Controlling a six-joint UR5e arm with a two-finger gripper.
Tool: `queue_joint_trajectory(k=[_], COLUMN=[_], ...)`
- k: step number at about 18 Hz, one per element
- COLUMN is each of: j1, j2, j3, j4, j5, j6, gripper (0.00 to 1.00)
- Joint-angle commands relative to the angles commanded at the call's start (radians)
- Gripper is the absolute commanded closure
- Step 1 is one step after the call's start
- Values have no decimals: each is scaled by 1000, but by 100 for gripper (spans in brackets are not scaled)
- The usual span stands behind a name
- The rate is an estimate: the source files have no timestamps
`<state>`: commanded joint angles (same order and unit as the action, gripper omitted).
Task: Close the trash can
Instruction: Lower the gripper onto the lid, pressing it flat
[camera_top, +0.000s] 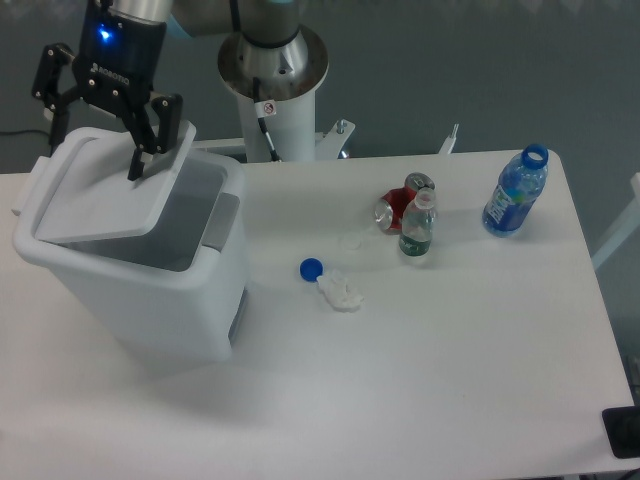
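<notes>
The trash can (150, 290) is a large white bin standing at the table's left. Its flat white lid (105, 205) is tilted low over the opening, with a gap still showing along the right side by the grey front tab (222, 222). My gripper (98, 140) hangs over the lid's far edge with its black fingers (140, 160) spread wide apart. It is open and one fingertip rests on the lid's top.
A blue cap (311, 268) and crumpled white paper (340, 292) lie mid-table. A red can (396, 208) and a small clear bottle (416, 228) are beside them. A blue bottle (515, 192) stands at the far right. The arm's base post (273, 80) rises behind.
</notes>
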<state>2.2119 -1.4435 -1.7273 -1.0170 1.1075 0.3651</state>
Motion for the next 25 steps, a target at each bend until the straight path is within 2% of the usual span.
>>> queue_joint_trajectory(k=[17,25], j1=[55,52], j2=[-12,-17], j3=[2,-2], j4=[-2,-2], j5=[3,40], j6=[51,54], gripper=[0,0])
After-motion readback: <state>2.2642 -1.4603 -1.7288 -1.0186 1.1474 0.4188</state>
